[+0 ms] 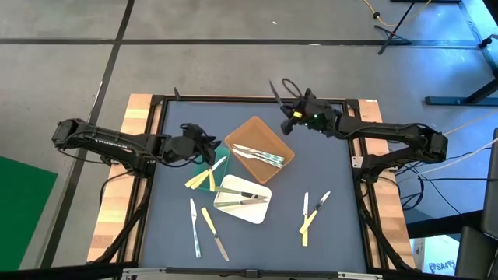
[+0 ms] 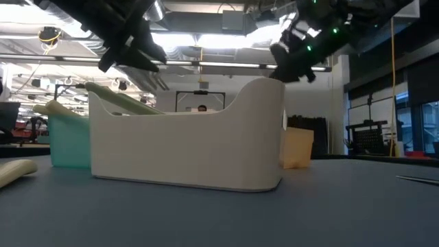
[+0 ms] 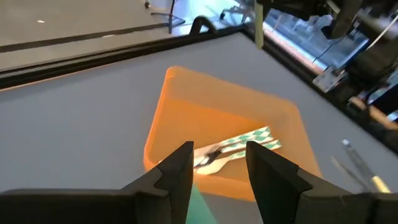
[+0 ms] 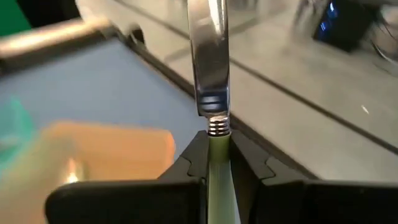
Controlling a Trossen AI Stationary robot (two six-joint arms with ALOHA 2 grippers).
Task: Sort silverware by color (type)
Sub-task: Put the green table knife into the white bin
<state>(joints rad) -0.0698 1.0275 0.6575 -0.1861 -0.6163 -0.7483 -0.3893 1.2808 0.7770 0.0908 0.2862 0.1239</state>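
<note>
So the right claw [image 4: 217, 163] is pinching a pale-green-handled knife [image 4: 209, 56] up in the air near the brown tray [image 1: 261, 144]. Left claw [image 3: 217, 165] hovers spread over the green tray [image 1: 220, 152]. Next it probably needs carrying over the white tray [image 1: 243, 199], where the matching green handles seem to be.

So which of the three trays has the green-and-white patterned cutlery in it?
The brown tray, at the table's far middle below the right gripper. The white tray holds plain pale-handled pieces; the green tray is partly hidden under the left gripper.

The knife [image 4: 209, 56] has a glossy metal blade and pale green plastic-looking handle.
</note>
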